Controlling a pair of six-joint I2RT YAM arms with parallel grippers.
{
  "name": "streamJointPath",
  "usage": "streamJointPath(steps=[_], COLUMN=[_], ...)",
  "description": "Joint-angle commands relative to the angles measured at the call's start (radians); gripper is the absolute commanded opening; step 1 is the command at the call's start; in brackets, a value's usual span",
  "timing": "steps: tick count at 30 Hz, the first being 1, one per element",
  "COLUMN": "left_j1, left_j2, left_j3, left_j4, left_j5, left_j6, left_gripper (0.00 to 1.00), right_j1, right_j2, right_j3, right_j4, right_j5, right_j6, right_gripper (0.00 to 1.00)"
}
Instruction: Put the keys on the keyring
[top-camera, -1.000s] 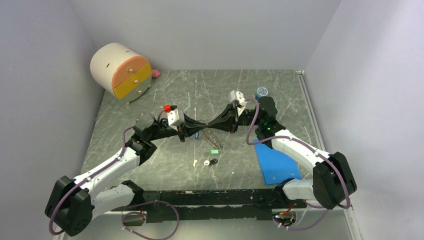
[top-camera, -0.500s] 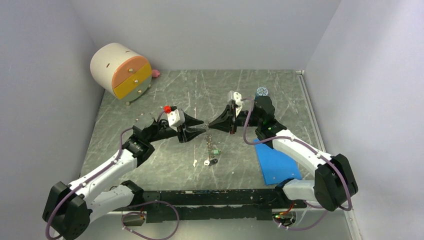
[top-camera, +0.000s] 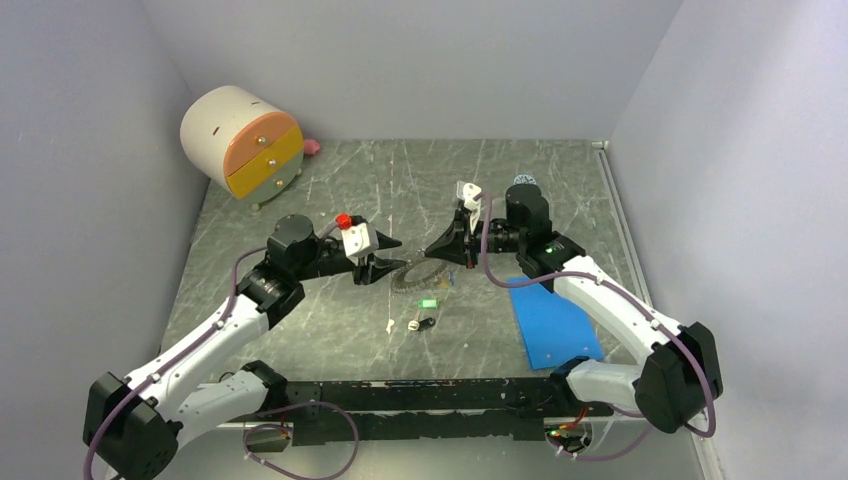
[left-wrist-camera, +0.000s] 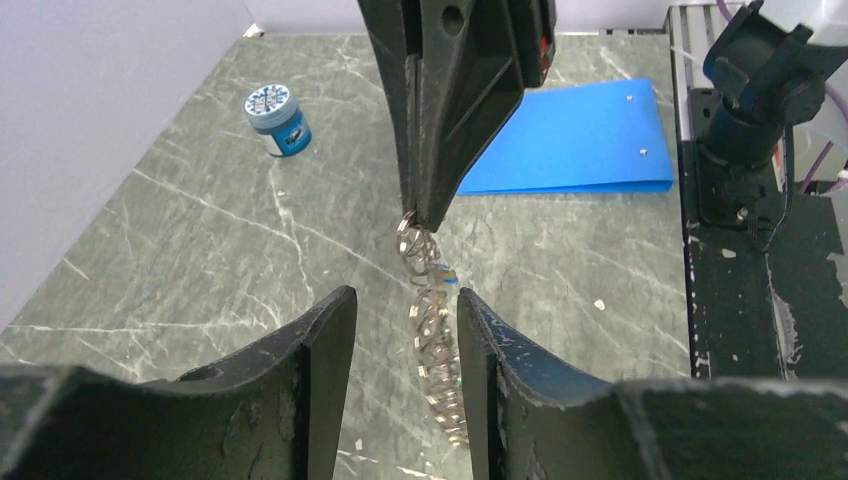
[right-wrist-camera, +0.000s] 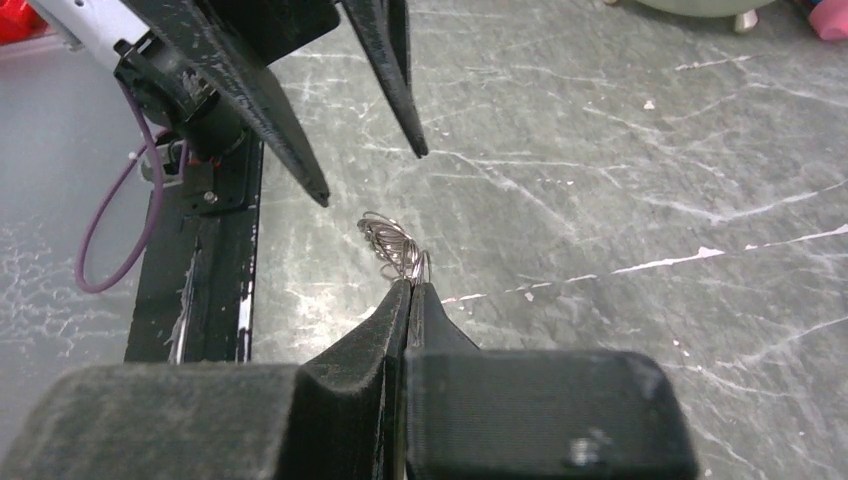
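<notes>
Right end effector (right-wrist-camera: 410, 287) pinching the keyring (right-wrist-camera: 390, 243) at frame centre, left end effector (left-wrist-camera: 400, 305) standing half open (fingers flanking it), keys (top-camera: 428, 304) lying below on the desk (top-camera: 560, 180).

At ten o'clock on the grey marbled table (top-camera: 400, 170) stands a round cream box with orange and yellow drawers (top-camera: 240, 137), a small pink object (top-camera: 312, 147) beside it. A small blue round jar (left-wrist-camera: 279, 119) sits at one o'clock, a flat blue folder (top-camera: 553, 325) at four.

White arm links (top-camera: 205, 345), black joints (top-camera: 292, 240), looping purple cables (top-camera: 482, 250), tapered black jaws, red cap (top-camera: 344, 219).
</notes>
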Motion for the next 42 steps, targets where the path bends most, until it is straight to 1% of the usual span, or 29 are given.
streamJointPath(steps=[1,9,18,22,24,28,31,35,42], left_j1=[-0.003,-0.003,-0.007,-0.011,-0.018,-0.025,-0.027,-0.034,-0.046], left_j2=[0.013,0.04,0.073,0.094,0.091,0.051,0.04,0.034,-0.019], left_j3=[0.033,0.039,0.007,0.009,0.007,-0.041,-0.07,-0.074,-0.064], left_j4=[0.007,0.039,0.102,0.092,0.087,0.144,0.179,0.151,0.036], left_j5=[-0.006,-0.029,-0.025,0.001,0.013,0.03,0.036,0.047,-0.064], left_j6=[0.093,0.154,0.169,0.153,0.15,0.118,0.086,0.087,0.11], left_gripper=[0.46,0.46,0.46,0.45,0.44,0.44,0.44,0.43,0.44], right_j1=[0.009,0.022,0.051,0.054,0.055,0.055,0.055,0.055,0.055], right_j2=[-0.045,-0.048,0.018,0.029,0.031,0.046,0.058,0.064,0.046], right_j3=[0.05,0.044,0.106,0.107,0.107,0.12,0.124,0.125,0.113], right_j4=[-0.065,-0.035,-0.035,0.011,0.026,0.013,0.017,0.023,0.039], right_j5=[-0.01,-0.035,-0.072,-0.078,-0.055,-0.015,-0.029,-0.02,0.004], right_j6=[-0.074,-0.097,-0.128,-0.107,-0.085,-0.067,-0.054,-0.04,-0.025], right_gripper=[0.0,0.0,0.0,0.0,0.0,0.0,0.0,0.0,0.0])
